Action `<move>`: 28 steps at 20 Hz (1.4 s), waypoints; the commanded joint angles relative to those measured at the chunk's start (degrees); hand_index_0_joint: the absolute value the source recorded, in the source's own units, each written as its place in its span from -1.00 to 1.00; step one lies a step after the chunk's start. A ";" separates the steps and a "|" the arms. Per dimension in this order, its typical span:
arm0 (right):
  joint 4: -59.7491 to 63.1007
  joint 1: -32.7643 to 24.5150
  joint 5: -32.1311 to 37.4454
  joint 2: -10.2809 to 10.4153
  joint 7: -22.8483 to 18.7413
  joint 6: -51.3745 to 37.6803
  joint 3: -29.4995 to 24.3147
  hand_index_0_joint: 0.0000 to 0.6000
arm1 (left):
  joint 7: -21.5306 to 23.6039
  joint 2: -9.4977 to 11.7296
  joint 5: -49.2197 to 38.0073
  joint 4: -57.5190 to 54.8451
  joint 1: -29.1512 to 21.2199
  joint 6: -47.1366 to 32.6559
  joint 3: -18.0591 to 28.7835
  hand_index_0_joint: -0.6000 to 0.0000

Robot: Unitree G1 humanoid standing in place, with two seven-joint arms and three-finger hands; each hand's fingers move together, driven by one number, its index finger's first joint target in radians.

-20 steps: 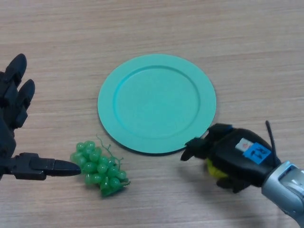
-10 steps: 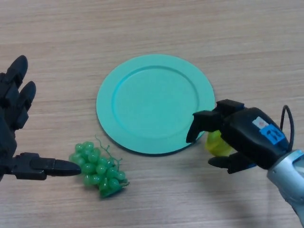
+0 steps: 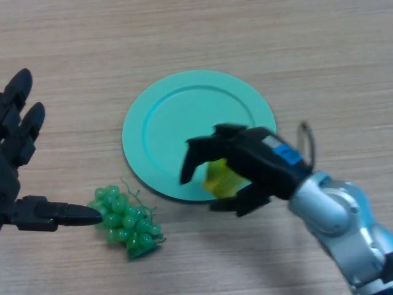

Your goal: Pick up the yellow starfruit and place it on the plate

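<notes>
The yellow starfruit (image 3: 221, 179) is held in my right hand (image 3: 255, 163), whose fingers and thumb curl round it. The hand hovers over the near right part of the round teal plate (image 3: 166, 117), which lies on the wooden table. Most of the fruit is hidden by the hand. My left hand (image 3: 18, 160) is open at the left edge of the view, its thumb pointing towards the grapes.
A bunch of green plastic grapes (image 3: 125, 221) lies on the table just in front of the plate's near left rim, close to my left thumb. The wooden table (image 3: 319, 74) stretches on all sides.
My right hand lifted the starfruit from the table right of the plate and carried it left, over the plate's near right part. The left hand stayed put.
</notes>
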 commanded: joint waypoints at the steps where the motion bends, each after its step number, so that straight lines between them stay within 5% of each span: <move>1: -10.69 9.14 28.25 0.33 2.23 10.98 0.99 1.00 | 1.47 1.55 -0.95 -1.97 -0.74 -9.83 4.66 1.00; 3: -18.61 7.69 56.99 0.35 -7.82 28.07 2.84 1.00 | 1.68 1.70 -1.34 -2.11 -0.58 -9.56 5.03 1.00; 5: -18.53 -5.10 85.61 0.36 -22.40 44.82 -4.11 1.00 | 1.74 1.81 -1.13 -2.37 -0.46 -9.24 5.32 1.00; 6: -23.92 -13.96 86.55 -5.36 -29.11 46.35 -0.07 1.00 | 1.71 1.80 -1.00 -2.43 -0.46 -9.23 5.41 1.00; 7: -35.40 -25.44 75.07 -16.84 -35.93 41.58 11.42 1.00 | 1.69 1.79 -0.91 -2.40 -0.48 -9.41 5.41 1.00; 8: -38.54 -38.65 57.95 -30.47 -41.08 43.99 28.53 1.00 | 1.70 1.75 -1.08 -2.44 -0.53 -9.35 5.43 1.00; 9: -36.92 -42.33 46.42 -35.00 -43.37 41.33 40.06 1.00 | 1.74 1.71 -1.08 -2.45 -0.60 -9.38 5.39 1.00; 11: -11.90 -34.12 19.27 -28.34 -44.06 24.64 42.20 1.00 | 1.81 1.70 -0.99 -2.52 -0.66 -9.51 5.25 1.00; 12: 3.02 -26.91 2.45 -19.44 -38.15 10.35 29.21 1.00 | 1.82 1.70 -1.05 -2.75 -0.61 -9.20 5.07 1.00; 14: 13.21 -18.11 -20.04 -4.34 -25.88 -7.21 3.91 1.00 | 1.91 1.64 -0.79 -3.01 -0.60 -8.95 4.66 1.00; 15: 13.24 -17.41 -22.69 -2.34 -24.35 -9.25 0.44 1.00 | 1.86 1.69 -0.79 -3.08 -0.61 -8.94 4.67 1.00; 18: 12.80 -16.80 -27.96 0.10 -22.84 -11.32 -4.25 1.00 | 2.02 1.72 -0.97 -3.48 -0.78 -8.45 4.74 1.00; 28: 11.15 -15.19 -25.31 0.37 -18.81 -10.68 -6.39 1.00 | 2.14 1.71 -0.24 -3.34 -1.38 -8.22 3.21 1.00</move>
